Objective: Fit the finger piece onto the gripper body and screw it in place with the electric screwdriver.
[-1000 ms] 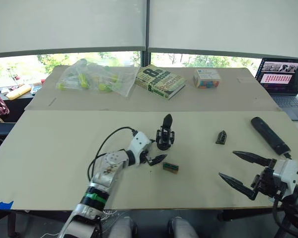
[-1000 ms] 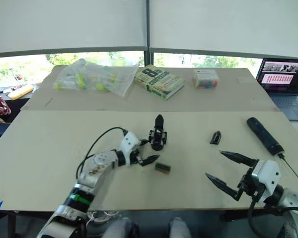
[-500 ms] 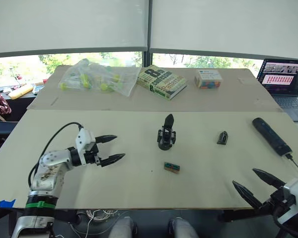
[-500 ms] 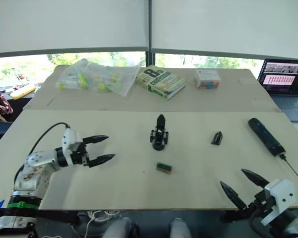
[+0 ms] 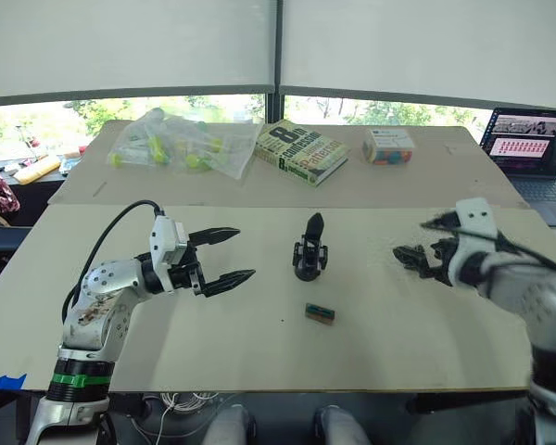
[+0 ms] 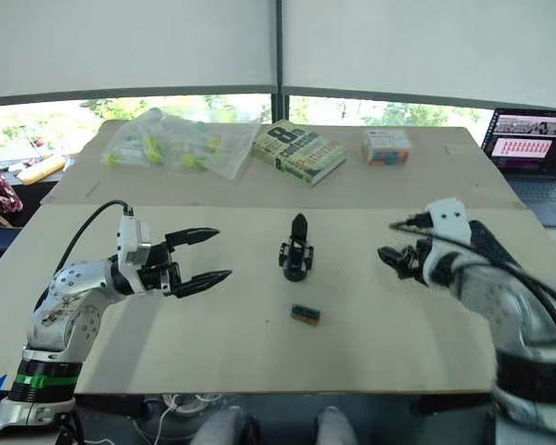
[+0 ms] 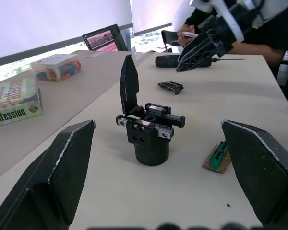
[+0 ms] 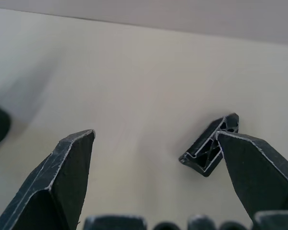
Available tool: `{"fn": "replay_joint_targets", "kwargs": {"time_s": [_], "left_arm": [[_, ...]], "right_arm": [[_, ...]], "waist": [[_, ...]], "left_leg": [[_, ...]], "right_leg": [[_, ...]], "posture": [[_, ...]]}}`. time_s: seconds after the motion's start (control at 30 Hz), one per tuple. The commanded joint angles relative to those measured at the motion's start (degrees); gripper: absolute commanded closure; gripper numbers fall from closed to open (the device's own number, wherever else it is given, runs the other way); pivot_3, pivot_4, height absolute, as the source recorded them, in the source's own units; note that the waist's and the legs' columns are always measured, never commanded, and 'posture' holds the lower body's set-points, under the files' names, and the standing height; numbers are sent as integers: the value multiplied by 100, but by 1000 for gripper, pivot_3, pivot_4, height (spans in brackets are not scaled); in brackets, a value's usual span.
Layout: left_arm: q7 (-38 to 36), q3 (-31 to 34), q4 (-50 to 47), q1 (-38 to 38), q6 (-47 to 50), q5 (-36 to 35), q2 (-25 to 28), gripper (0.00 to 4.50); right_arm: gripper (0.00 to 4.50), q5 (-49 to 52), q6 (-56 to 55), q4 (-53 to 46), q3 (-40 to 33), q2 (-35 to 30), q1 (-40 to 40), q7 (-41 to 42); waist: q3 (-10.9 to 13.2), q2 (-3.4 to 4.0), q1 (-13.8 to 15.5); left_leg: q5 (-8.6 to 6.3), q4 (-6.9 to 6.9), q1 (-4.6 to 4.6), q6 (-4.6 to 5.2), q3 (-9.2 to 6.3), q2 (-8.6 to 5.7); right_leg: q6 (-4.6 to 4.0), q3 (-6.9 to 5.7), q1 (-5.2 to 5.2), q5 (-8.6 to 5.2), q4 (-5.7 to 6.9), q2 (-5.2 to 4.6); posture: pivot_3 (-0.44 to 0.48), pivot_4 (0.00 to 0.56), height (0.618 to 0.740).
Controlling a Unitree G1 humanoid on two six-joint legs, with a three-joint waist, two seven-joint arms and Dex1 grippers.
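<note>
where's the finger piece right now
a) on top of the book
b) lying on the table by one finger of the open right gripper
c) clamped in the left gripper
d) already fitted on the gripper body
b: the right wrist view shows the finger piece lying on the table beside one finger of the open right gripper, not held; the gripper body stands apart from it.

matt black plastic finger piece (image 8: 210, 150), smooth table (image 5: 259, 362)
</note>
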Motion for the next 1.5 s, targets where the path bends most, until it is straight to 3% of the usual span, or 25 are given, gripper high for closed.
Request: {"fn": "replay_joint_targets", "kwargs": {"time_s": [0.03,0.33,0.53,0.87,1.23,1.37,1.5], "left_arm": [[104,13,-312,10,76,-120,9,47],[268,37,-610,308,72,-165,-4,47],[475,67,-712,397,-51,-105,-63,47],[616,80,-922,676,-121,-104,-57,0],[525,12,-820,564,-118,-121,-5,0],[650,74,-800,438,55,-316,-113,0],[1289,433,-874,99,798,-1139,-407,0]], "right_arm": [[0,-429,866,817,-91,113,-774,-307],[0,-1041,597,2015,697,-18,-1302,-30],[0,-1343,240,2737,666,306,-1429,-7],[3313,-1701,-163,3464,543,620,-1611,38],[3382,-1659,-310,2858,689,426,-1208,612],[3382,-1684,-1422,2133,882,88,-872,1208],[3382,-1579,-2875,688,554,-218,-9,1807]], "waist": [[0,0,6],[0,1,-43],[0,1,-96],[-1,0,-177],[-1,0,-183],[2,3,-156],[9,14,-106]], "left_leg": [[0,1,-7,1,-1,-1],[-6,1,-18,12,0,-5],[-4,3,-14,9,0,-2],[-4,2,-3,9,0,5],[-4,-3,9,8,0,12],[-4,-2,4,8,0,11],[-4,-1,-13,9,-3,8]], "right_leg": [[0,-4,-1,0,-4,0],[10,-8,-2,4,-17,1],[11,-5,-1,5,-11,8],[10,-2,6,7,-11,15],[8,3,9,8,-10,26],[8,2,6,7,-12,24],[16,1,-4,6,-13,16]], "posture": [[0,150,740],[0,150,740],[0,150,740],[0,150,740],[0,150,740],[0,150,740],[0,150,740]]}}
